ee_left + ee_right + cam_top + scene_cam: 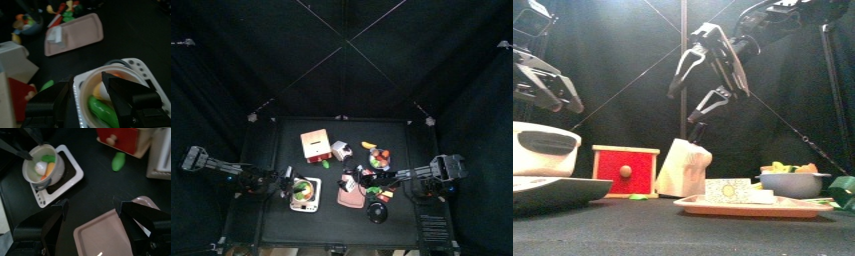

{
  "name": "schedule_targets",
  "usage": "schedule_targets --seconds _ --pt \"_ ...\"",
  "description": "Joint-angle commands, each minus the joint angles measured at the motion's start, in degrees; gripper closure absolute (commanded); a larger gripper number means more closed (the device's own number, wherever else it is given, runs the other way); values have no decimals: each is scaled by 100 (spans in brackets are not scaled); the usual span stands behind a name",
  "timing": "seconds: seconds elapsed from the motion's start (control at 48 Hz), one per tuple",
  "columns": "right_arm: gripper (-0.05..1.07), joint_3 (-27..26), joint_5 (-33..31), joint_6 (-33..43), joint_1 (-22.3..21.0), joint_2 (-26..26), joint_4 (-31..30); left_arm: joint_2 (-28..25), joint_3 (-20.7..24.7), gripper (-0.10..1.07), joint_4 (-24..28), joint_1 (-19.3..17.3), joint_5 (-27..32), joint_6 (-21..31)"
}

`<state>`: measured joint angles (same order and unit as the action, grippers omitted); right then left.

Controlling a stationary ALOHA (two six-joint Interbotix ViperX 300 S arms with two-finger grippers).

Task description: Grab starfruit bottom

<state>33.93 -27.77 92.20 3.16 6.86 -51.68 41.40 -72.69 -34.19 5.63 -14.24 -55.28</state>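
Directly under left fingers (pixel 128 100), food (pixel 100 92) lies in pot (pixel 83 84).

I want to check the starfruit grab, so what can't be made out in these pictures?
- Starfruit: not identifiable; the fruits in the bowl are too small in the top view and rim-hidden in the front view.
- Pot contents: partly hidden in the left wrist view by the left hand.
- Pink tray: cut off by the right wrist view's bottom edge and the right hand.
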Motion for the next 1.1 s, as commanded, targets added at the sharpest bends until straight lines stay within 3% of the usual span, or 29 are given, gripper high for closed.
schedule_targets --seconds 0.0,0.083,0.146,0.333,0.521,0.667,0.875,1.083 --pt "3 88 -677 0 -176 272 114 -9 264 12 -123 -26 -316 9" --pt "3 281 -1468 -18 -457 308 571 -97 404 12 -466 -26 -554 53" --pt "3 352 -1723 -26 -642 308 809 -237 483 12 -677 -44 -773 167" --pt "3 580 -1775 -35 -923 369 993 -545 703 12 -729 -70 -1020 501" --pt "3 791 -1811 -26 -1055 431 1222 -562 765 12 -668 -97 -1345 1468" --pt "3 914 -1582 -18 -1397 387 1230 -571 721 12 -290 -202 -1354 1705" --pt "3 1081 -861 -18 -1802 237 1318 -571 659 12 -290 -237 -1354 1802" --pt "3 1222 -659 -18 -1916 176 1415 -571 659 12 -281 -246 -1354 1925"
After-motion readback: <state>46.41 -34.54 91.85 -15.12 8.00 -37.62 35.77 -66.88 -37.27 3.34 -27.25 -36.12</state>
